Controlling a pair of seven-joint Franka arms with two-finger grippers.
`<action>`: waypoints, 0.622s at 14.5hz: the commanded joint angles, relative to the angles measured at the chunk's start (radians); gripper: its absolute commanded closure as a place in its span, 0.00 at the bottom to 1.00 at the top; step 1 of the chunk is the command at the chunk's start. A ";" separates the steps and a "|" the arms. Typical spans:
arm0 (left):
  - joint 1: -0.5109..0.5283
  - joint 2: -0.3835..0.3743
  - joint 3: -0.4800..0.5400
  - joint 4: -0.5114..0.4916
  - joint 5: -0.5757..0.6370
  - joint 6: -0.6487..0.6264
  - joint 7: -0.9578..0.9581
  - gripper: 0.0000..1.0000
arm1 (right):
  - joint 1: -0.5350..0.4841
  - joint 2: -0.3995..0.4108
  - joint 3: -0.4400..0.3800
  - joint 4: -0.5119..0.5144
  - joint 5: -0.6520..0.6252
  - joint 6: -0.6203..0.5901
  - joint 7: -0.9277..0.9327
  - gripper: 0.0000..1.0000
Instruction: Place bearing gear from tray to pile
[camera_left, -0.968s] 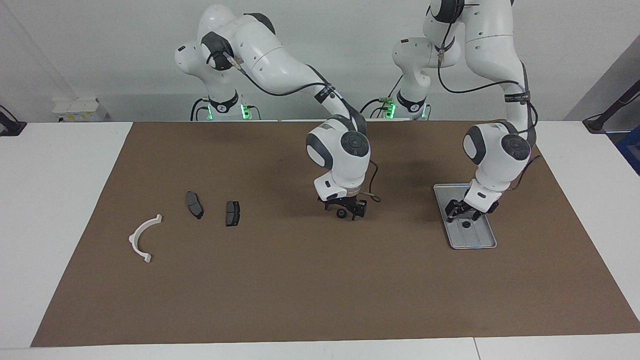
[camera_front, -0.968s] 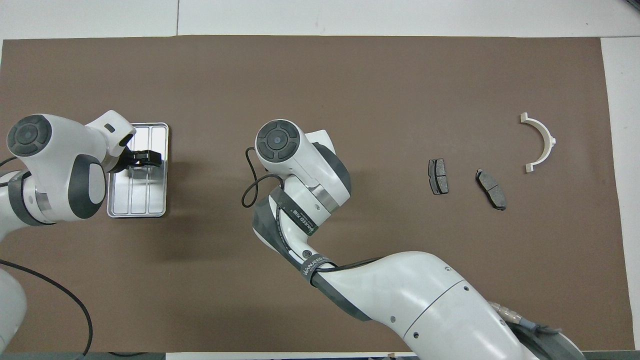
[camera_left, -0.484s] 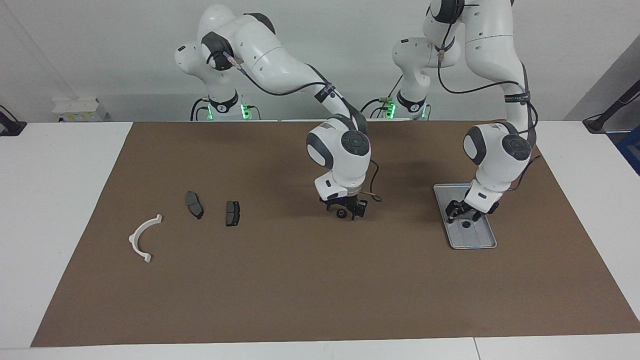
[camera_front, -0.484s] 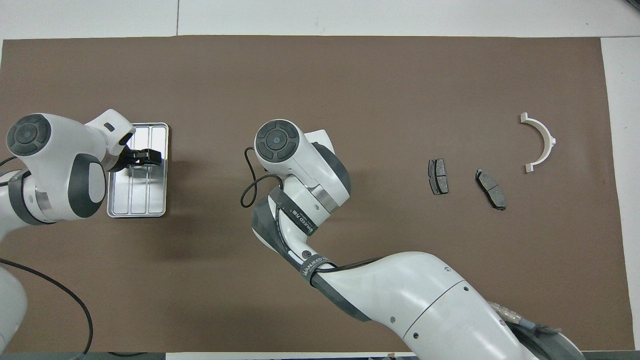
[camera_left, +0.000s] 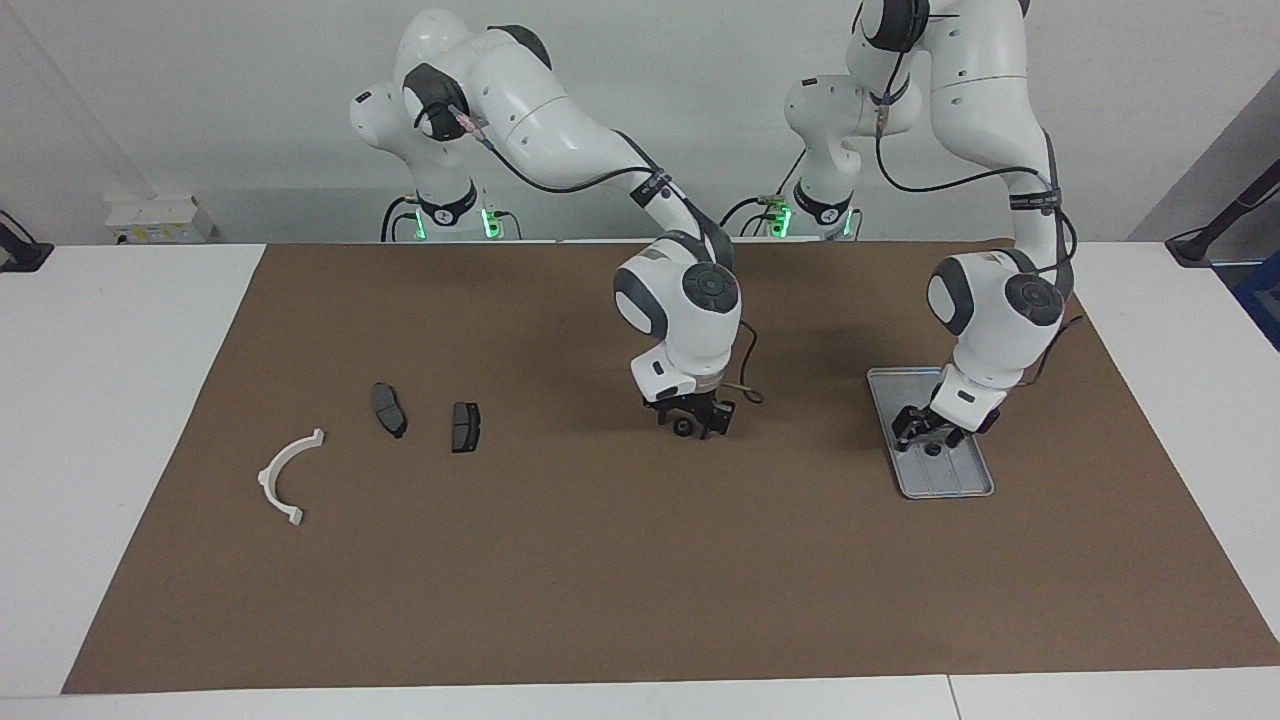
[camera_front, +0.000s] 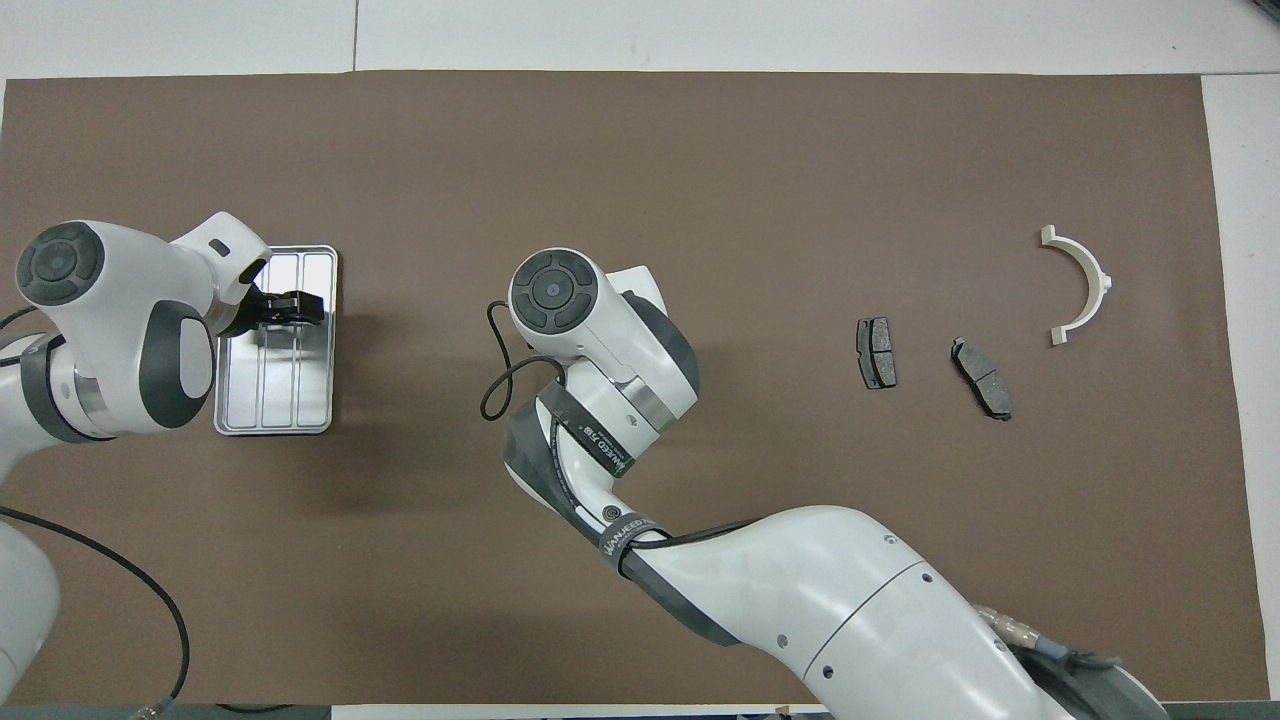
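Since a second ago both arms have barely shifted: the left gripper (camera_left: 928, 431) has drawn slightly toward the tray's middle, and the right gripper (camera_left: 692, 418) has stayed put over the brown mat (camera_left: 600, 560) at mid-desk. A small dark bearing gear (camera_left: 682, 428) sits between the right gripper's tips, close to the mat; whether it is pinched or merely straddled I cannot tell. It seems to wait there as a handover point between the tray (camera_left: 975, 488) and the pile. A second gear (camera_left: 934, 449) lies in the tray, right under the left gripper, whose fingers stand apart around it, probably lining up a pick. The pile lies toward the right arm's end: two brake pads (camera_left: 388, 409) (camera_left: 465, 426) and a white half-ring bracket (camera_left: 285, 477). From overhead, the right arm's wrist hides its gripper and gear entirely, and the left gripper covers the tray's gear.
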 joint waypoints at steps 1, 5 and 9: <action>0.001 0.038 -0.001 0.022 -0.021 0.019 0.014 0.32 | -0.011 -0.004 0.017 -0.023 0.005 0.006 0.010 0.61; 0.001 0.038 0.001 0.025 -0.021 0.019 0.014 0.90 | -0.017 -0.002 0.016 -0.024 0.022 0.019 0.009 1.00; 0.001 0.043 -0.001 0.060 -0.021 0.000 0.014 1.00 | -0.022 -0.004 0.016 -0.018 0.020 0.014 0.006 1.00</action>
